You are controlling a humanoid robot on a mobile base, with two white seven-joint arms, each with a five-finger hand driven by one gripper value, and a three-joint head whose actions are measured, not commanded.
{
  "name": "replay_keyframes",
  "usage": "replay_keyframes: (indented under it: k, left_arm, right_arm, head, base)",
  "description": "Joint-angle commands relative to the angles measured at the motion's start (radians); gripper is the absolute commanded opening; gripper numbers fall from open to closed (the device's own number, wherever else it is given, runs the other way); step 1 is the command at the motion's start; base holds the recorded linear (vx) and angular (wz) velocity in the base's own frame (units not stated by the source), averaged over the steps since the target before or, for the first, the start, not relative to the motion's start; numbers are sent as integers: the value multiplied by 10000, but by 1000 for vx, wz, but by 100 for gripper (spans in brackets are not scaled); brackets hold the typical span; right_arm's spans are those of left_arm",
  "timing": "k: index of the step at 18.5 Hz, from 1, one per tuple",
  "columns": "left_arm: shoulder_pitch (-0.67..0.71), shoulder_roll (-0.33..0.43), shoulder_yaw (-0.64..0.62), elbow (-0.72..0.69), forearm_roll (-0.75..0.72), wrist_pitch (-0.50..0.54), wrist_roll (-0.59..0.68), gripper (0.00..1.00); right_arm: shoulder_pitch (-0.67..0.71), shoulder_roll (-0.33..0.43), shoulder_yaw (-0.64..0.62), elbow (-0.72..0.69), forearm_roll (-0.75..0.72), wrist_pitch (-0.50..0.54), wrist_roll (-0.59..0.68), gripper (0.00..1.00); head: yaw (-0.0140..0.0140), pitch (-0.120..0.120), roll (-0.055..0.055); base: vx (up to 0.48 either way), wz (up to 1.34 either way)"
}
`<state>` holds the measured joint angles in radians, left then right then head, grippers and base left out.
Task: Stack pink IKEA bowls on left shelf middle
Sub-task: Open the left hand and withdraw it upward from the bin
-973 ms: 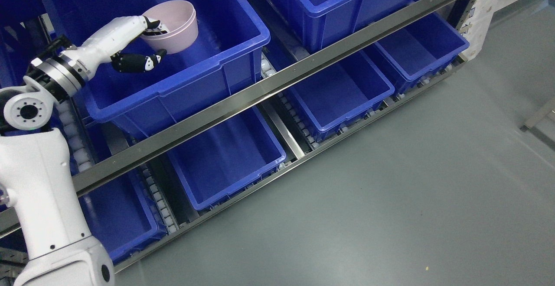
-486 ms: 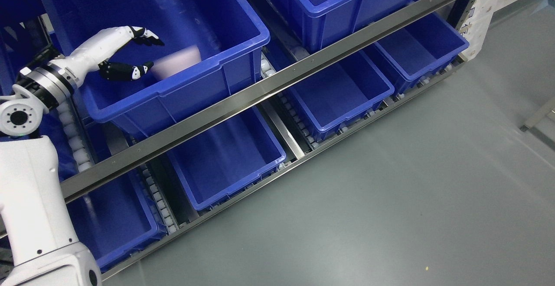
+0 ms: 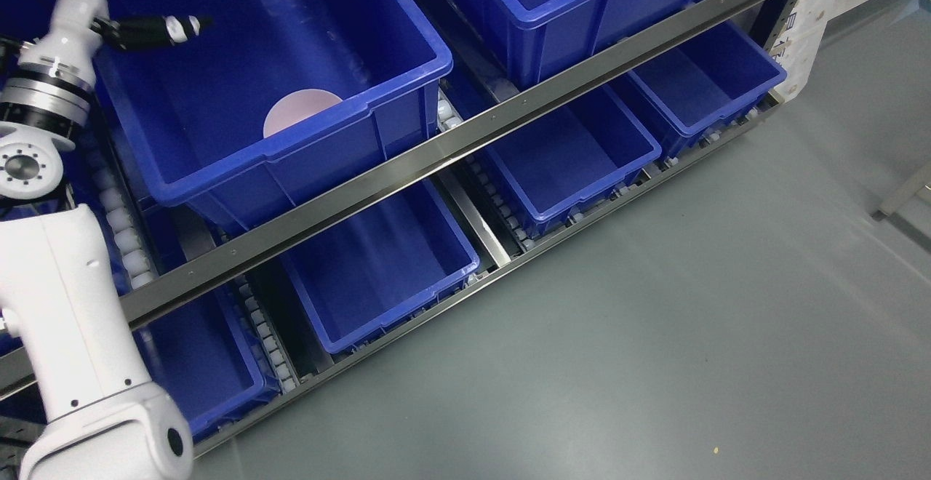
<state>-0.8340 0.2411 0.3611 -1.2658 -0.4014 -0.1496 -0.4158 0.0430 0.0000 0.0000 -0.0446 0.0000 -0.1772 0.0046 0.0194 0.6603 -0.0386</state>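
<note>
The pink bowl point(image 3: 300, 109) lies inside the large blue bin point(image 3: 240, 80) on the middle level of the shelf, down against the bin's near wall, so that only a rounded pink part shows above the rim; whether it sits upright or upside down cannot be told. The rest of that bin's floor is bare blue plastic, with wide free space between the bowl and the far and left walls. The left robot hand point(image 3: 156, 27) is at the upper left, above the bin's left rim and well apart from the bowl; only a dark finger with a white band shows, stretched out level over the bin with nothing in it, so the hand reads as open and empty. Its white arm point(image 3: 73, 305) rises along the left edge of the picture, close in front of the shelf's left end. The right arm is out of sight. A long steel rail point(image 3: 465, 134) runs aslant across the front of the shelf, just below the bin's near rim. A second large bin point(image 3: 567, 7) stands to the right on the same level, and smaller blue bins point(image 3: 378, 269) sit on roller tracks on the level below. The grey floor point(image 3: 654, 334) in front of the shelf is smooth.
</note>
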Motion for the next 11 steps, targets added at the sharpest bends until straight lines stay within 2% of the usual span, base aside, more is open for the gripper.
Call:
replay_keyframes:
  k: [1, 4, 11]
  left_arm:
    - [-297, -2236, 608, -854, 3490, 2947, 1152, 100]
    - [-112, -2236, 364, -1989, 3569, 4347, 1152, 100]
    - [-97, -2236, 117, -2237, 3569, 4074, 1152, 100]
  right_arm:
    - [0, -174, -107, 1, 77, 8, 0, 100]
    - [0, -174, -107, 1, 77, 8, 0, 100]
    - [0, -174, -107, 1, 77, 8, 0, 100]
  head:
    - [0, 0, 0]
    - [0, 0, 0]
    - [0, 0, 0]
  base:
    - [0, 0]
    - [0, 0]
    - [0, 0]
